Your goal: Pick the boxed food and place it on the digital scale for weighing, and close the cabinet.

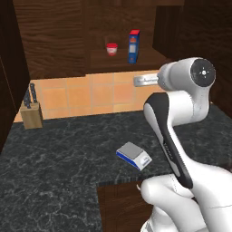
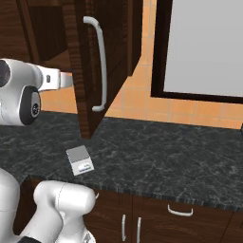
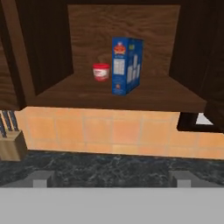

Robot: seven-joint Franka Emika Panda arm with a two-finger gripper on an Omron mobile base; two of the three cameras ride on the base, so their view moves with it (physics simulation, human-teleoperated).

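Observation:
The boxed food (image 3: 126, 65), a tall blue carton with a red top, stands upright on the shelf of the open cabinet (image 3: 52, 94), a little right of centre. It also shows as the blue carton (image 1: 133, 45) from the left base. My gripper (image 3: 112, 179) is open, its fingertips (image 3: 42, 178) wide apart with nothing between them. It hangs in front of the cabinet, a little above shelf height and well short of the carton. The digital scale (image 1: 134, 155) lies flat on the dark counter in front of the arm, also seen as the small grey-topped scale (image 2: 79, 160). The cabinet door (image 2: 85, 61) stands swung open.
A short red-and-white cup (image 3: 101, 71) sits on the shelf just left of the carton. A light-wood knife block (image 1: 31, 114) stands at the counter's back left. The open door's silver bar handle (image 2: 100, 66) juts out to the right of my hand. A window (image 2: 204, 47) is at the right.

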